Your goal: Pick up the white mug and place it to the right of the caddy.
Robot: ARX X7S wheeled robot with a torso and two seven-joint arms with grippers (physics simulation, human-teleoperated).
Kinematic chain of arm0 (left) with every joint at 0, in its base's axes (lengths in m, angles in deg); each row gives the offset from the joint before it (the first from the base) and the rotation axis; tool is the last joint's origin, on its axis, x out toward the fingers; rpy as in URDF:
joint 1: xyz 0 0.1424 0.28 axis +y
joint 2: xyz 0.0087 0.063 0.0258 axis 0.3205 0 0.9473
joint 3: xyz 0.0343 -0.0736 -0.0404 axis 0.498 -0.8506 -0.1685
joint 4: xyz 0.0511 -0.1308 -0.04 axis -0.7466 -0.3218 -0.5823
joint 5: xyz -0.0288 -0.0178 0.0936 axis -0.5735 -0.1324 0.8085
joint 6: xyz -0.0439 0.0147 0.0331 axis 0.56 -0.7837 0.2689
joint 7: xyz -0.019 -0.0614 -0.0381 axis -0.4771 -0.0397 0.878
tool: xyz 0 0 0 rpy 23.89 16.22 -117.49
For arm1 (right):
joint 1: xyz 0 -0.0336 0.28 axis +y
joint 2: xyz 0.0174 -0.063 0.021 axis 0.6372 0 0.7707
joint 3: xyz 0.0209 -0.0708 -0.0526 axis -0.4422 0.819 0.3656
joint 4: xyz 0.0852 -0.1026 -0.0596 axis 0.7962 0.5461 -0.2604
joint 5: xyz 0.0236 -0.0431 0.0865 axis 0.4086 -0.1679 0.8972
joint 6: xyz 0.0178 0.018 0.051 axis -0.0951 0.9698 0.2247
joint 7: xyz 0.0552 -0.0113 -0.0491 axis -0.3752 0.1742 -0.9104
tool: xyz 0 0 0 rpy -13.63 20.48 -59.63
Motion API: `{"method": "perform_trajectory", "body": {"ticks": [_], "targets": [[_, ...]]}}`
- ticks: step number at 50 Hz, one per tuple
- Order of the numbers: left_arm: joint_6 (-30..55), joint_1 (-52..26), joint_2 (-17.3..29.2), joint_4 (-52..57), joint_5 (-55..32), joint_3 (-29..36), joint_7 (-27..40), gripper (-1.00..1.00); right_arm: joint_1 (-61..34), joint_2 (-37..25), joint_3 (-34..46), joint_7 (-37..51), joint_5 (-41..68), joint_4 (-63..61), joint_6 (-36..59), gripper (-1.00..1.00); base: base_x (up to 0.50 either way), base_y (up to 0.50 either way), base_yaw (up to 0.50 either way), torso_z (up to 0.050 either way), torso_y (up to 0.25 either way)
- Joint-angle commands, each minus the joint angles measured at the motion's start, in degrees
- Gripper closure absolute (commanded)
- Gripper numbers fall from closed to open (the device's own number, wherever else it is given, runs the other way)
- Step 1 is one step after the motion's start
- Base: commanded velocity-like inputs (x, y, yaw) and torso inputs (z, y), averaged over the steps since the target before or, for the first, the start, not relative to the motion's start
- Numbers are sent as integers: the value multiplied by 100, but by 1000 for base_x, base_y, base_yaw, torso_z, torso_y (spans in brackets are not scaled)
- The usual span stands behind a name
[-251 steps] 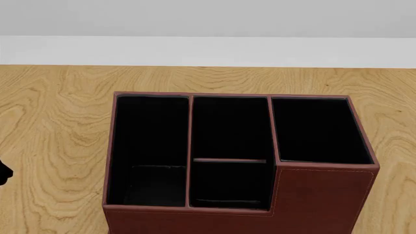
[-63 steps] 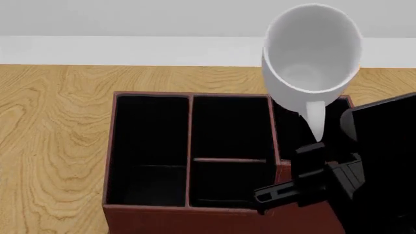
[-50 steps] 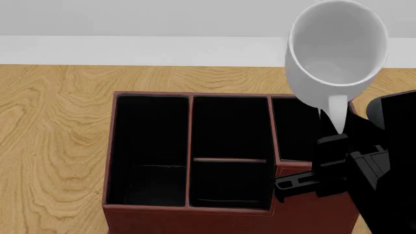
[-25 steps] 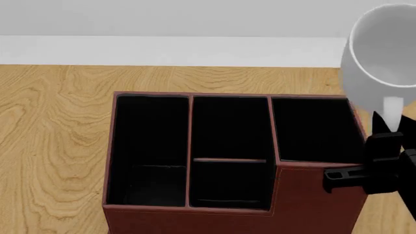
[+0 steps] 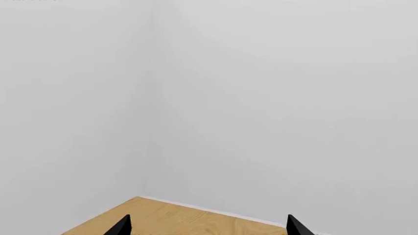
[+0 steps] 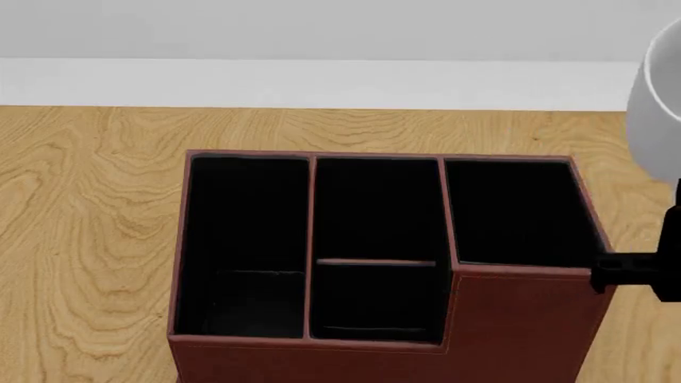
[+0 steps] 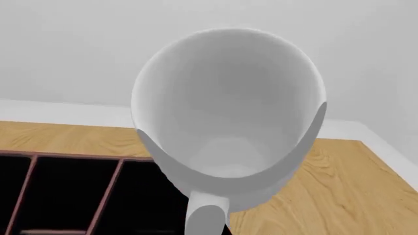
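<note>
Up at the right edge of the head view, the right arm is raised over the worktop (image 6: 85, 199), and only a little of it shows: a black bar and block of the right hand (image 6: 643, 271) poking in level with the near right corner of the caddy (image 6: 521, 327). From the fingers themselves I can see nothing clearly, so how far they are parted I cannot tell. In the right wrist view the white mug (image 7: 228, 117) fills the middle of the picture and hangs clear of the wood below it, with its handle (image 7: 207, 215) running down toward the camera, out of the frame's lower edge where the hand would be.

The mug is tipped so that its open mouth faces the wrist camera; you look straight down into the glossy bowl to the pale bottom. Its long axis runs from the handle side near the hand up and away toward the grey wall. In the head view only a curved white slice of it shows at the far right edge (image 6: 662, 104), up in the air, higher than the caddy's rim and just past its right side.

The caddy stands square on the wooden worktop, four black-lined compartments open upward, the taller section at its right.

The left hand (image 5: 205, 226) is held up facing a bare wall corner; its two black fingertips (image 5: 121, 226) stand wide apart with nothing between them.
</note>
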Motion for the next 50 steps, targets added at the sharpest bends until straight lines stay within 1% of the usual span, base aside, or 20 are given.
{"method": "perform_trajectory", "body": {"ticks": [1, 5, 16, 25, 32, 50], "targets": [[-153, -110, -48, -263, 118, 110, -41, -100, 56, -290, 249, -450, -482, 297, -353, 100, 0, 0, 0, 0, 0], [-182, -187, -72, -405, 161, 159, -48, -100, 152, -344, 176, -536, -541, 389, -461, 100, 0, 0, 0, 0, 0], [-329, -257, -118, -591, 283, 204, -18, -100, 226, -285, 808, -934, -1273, 1066, -1061, 100, 0, 0, 0, 0, 1], [-484, -359, -168, -814, 376, 250, -15, -100, 276, -331, 945, -1087, -1459, 1345, -1230, 100, 0, 0, 0, 0, 0], [-513, -360, -174, -892, 384, 301, -49, -100, 255, -293, 1246, -1132, -1703, 1596, -1328, 100, 0, 0, 0, 0, 1], [-613, -421, -224, -1087, 456, 392, -42, -100, 647, -256, 1185, -1369, -1885, 1921, -1806, 100, 0, 0, 0, 0, 1]]}}
